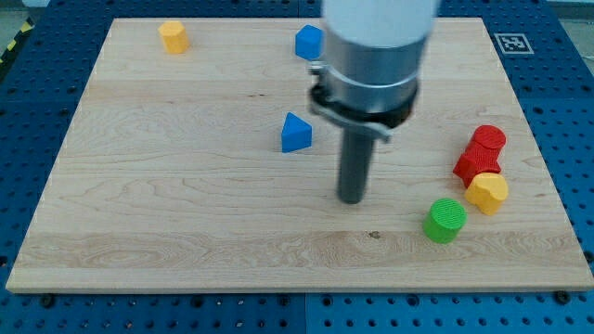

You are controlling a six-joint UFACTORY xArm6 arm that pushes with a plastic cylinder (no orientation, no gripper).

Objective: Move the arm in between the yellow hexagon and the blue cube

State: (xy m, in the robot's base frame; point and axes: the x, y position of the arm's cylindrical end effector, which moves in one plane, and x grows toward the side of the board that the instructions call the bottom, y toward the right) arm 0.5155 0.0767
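My tip (351, 199) rests on the wooden board (186, 213) a little right of centre. A blue wedge-shaped block (295, 133) lies up and to the left of the tip. A blue cube-like block (308, 42) sits near the view's top, partly hidden behind the arm's body. A yellow heart (487, 192) lies at the right, well to the right of the tip. A yellow hexagon (173, 37) sits at the top left. The tip touches no block.
Two red blocks (487, 141) (475, 164) sit touching each other just above the yellow heart. A green cylinder (445, 220) lies just down-left of that heart. The board's right edge runs close behind this cluster.
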